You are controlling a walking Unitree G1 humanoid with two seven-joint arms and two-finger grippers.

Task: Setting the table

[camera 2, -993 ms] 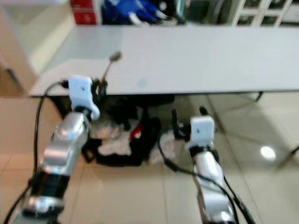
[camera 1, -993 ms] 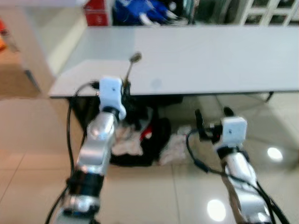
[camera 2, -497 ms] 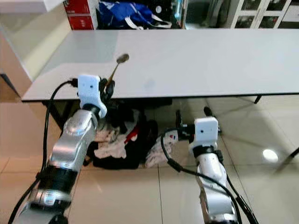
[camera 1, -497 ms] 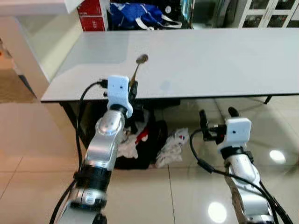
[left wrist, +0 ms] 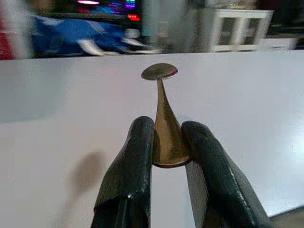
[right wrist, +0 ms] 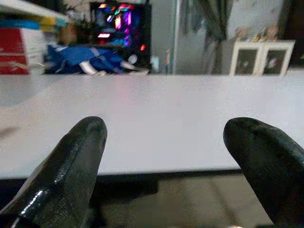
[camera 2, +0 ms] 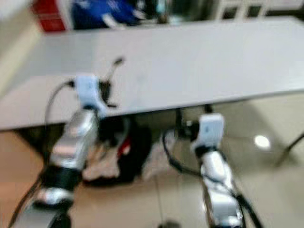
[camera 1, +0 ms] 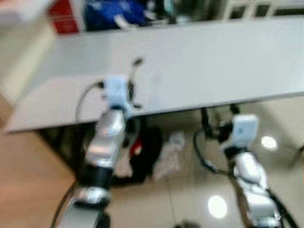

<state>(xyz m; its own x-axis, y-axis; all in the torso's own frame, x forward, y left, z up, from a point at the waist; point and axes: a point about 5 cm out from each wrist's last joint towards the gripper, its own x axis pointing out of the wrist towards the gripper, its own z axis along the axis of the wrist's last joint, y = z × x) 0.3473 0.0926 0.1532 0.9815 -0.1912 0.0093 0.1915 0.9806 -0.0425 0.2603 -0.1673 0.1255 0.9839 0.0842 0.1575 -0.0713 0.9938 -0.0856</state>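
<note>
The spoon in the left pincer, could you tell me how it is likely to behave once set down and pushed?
The spoon looks like stiff metal, so probably won't bend. Its slim polished handle, pinched in the left pincer, may slip. On the smooth table it would likely slide readily.

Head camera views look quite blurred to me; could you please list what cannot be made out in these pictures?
- Spoon, left eye view: motion blur smears it; the left wrist view shows it clamped by the left gripper.
- Pile under the table: blurred, partly hidden by the tabletop.
- Right gripper: fingers blurred against the dark area under the table.

Glossy tiled floor (camera 1: 42, 190) beneath white table (camera 1: 213, 61).
</note>
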